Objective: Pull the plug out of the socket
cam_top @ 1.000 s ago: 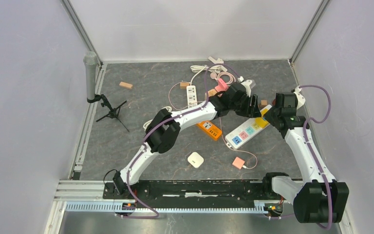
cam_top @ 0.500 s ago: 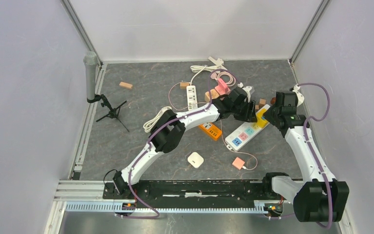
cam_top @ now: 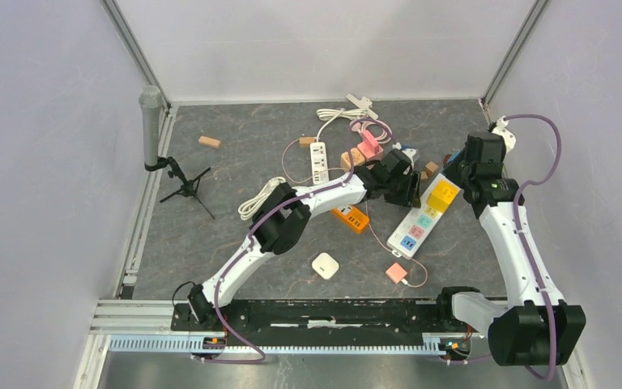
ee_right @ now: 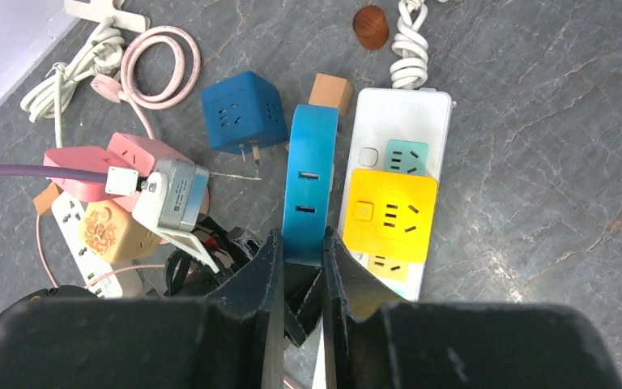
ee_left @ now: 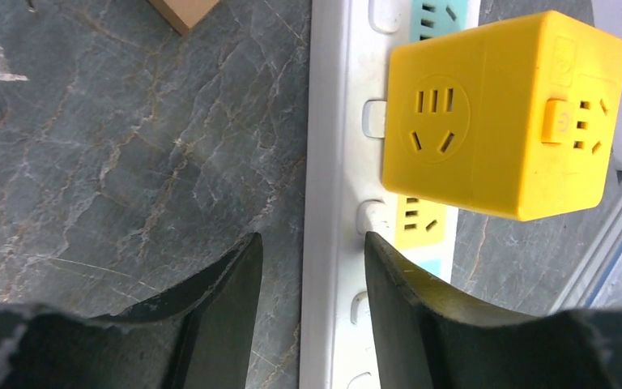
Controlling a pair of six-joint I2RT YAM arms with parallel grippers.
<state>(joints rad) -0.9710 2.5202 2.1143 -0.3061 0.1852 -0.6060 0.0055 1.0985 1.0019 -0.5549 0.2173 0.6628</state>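
A white power strip [cam_top: 417,227] lies right of centre with a yellow cube adapter [cam_top: 442,193] plugged into it. In the left wrist view my left gripper [ee_left: 312,243] is open. One finger is over the table and the other over the strip [ee_left: 328,162], just below the yellow cube [ee_left: 494,113]. My right gripper [ee_right: 302,243] is shut on a flat blue plug adapter [ee_right: 309,178], which it holds beside the strip [ee_right: 397,113] and the yellow cube [ee_right: 393,215]. In the top view the right gripper [cam_top: 457,172] is at the strip's far end and the left gripper [cam_top: 411,188] is beside it.
A blue cube adapter [ee_right: 241,112], pink sockets [ee_right: 121,158], coiled cables and small wooden blocks crowd the table behind the strip. An orange strip [cam_top: 348,215], a white square adapter [cam_top: 325,265] and a pink cube [cam_top: 396,271] lie nearer. A microphone on a tripod [cam_top: 152,130] stands far left.
The white strip has swung from a shallow diagonal to a steeper one. My right gripper has moved back toward the far right. My left gripper has shifted slightly along the strip.
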